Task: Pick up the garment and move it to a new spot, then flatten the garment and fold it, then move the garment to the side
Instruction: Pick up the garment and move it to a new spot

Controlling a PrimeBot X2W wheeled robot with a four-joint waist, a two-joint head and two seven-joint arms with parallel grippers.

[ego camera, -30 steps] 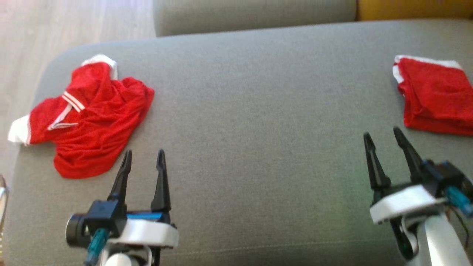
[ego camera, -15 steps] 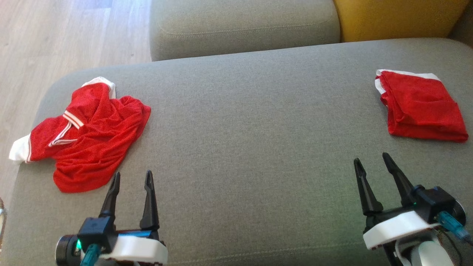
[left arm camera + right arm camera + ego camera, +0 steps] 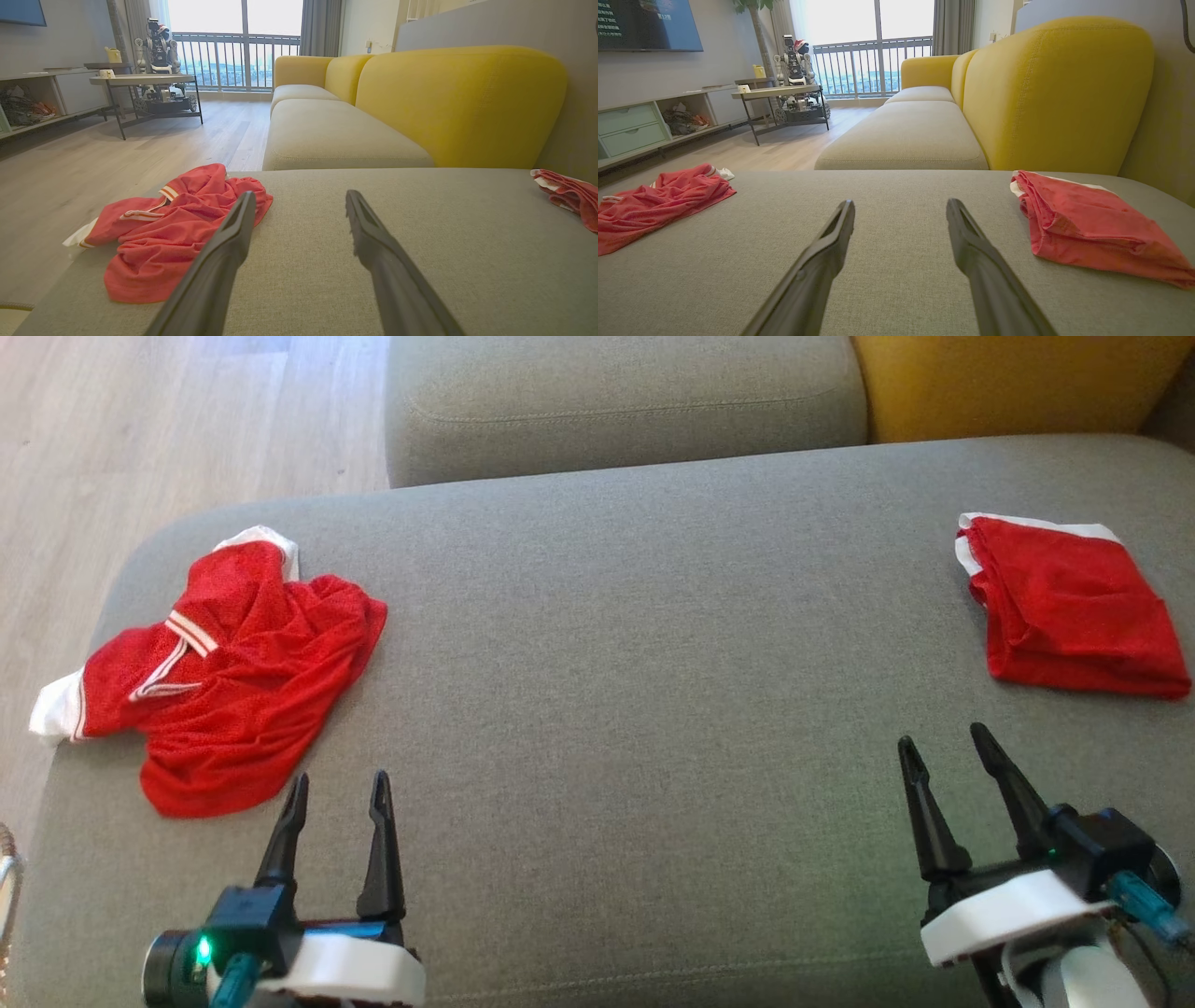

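Here the crumpled shirt [image 3: 224,672] is seen just ahead and left of the left gripper [image 3: 338,782], far from the right gripper [image 3: 942,737]; both are held wide open, empty.

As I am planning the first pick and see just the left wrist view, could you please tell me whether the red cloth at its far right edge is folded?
Observer: Yes. In the head view the folded garment lies as a flat, fairly neat rectangle, with a white edge along its far side.
Operator: Thank you. Where is the right gripper?
Observer: The right gripper is over the grey seat, on the robot's side of that garment and apart from it, jaws open and empty.
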